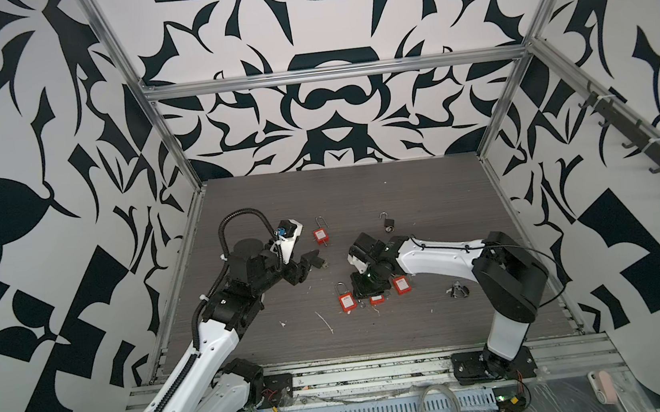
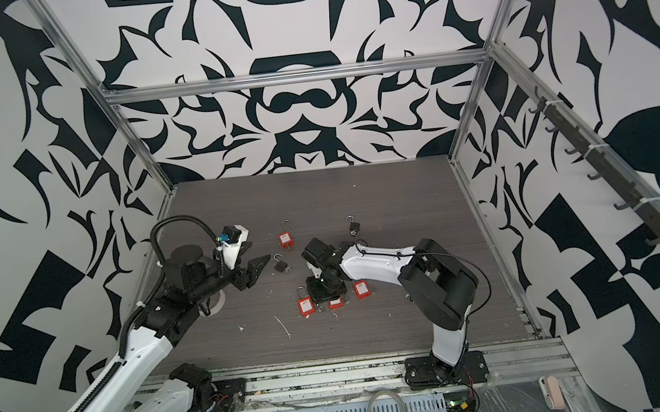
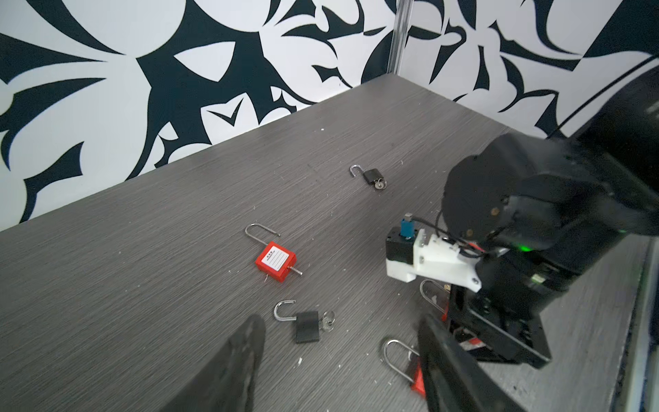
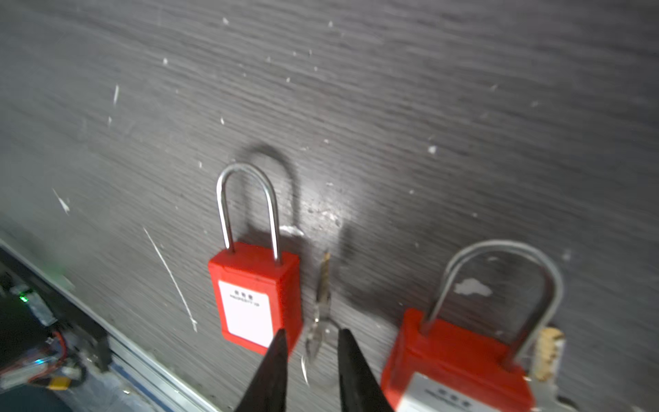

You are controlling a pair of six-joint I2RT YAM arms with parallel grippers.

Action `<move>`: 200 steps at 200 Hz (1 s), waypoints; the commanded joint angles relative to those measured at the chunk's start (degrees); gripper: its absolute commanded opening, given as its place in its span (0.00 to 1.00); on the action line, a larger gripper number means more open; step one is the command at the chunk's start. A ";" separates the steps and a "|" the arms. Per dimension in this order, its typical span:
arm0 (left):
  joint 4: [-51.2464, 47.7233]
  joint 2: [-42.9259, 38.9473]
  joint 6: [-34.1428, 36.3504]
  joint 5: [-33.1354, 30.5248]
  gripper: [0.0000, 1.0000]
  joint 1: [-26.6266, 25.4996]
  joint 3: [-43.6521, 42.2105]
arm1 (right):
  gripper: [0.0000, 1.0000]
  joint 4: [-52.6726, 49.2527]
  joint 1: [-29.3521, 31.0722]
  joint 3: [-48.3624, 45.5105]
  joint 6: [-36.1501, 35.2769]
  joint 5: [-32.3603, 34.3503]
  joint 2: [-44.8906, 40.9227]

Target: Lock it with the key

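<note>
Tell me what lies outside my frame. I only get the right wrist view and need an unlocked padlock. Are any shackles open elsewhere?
Observer: Yes. A red padlock lies farther back, shackle open, with a key in its base.
Operator: Anything near the other arm?
Observer: The near black padlock lies on the table just ahead of the open left gripper, shackle open.
Operator: Any more?
Observer: The far black padlock lies farthest back, also open.
</note>
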 commanded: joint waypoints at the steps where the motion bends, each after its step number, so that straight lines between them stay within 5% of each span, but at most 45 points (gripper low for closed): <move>1: 1.96 -1.10 -4.23 1.30 0.73 0.16 -0.30 | 0.41 -4.36 1.18 3.96 -1.49 2.77 -1.45; 65: -2.38 2.96 -8.39 -0.68 0.81 0.16 4.49 | 0.52 -5.32 0.99 3.81 -7.30 19.54 -10.75; 111: 2.38 5.13 -8.86 1.87 0.84 0.18 3.62 | 0.64 -8.36 -1.94 6.42 -9.47 31.65 -9.00; 147: 13.79 6.96 -12.62 1.77 0.84 0.09 -0.45 | 0.66 -5.89 -11.59 10.30 -5.37 28.48 -5.42; 200: 13.92 13.88 -13.26 1.85 0.84 -0.64 3.14 | 0.67 -6.96 -20.19 19.24 -5.62 28.47 5.10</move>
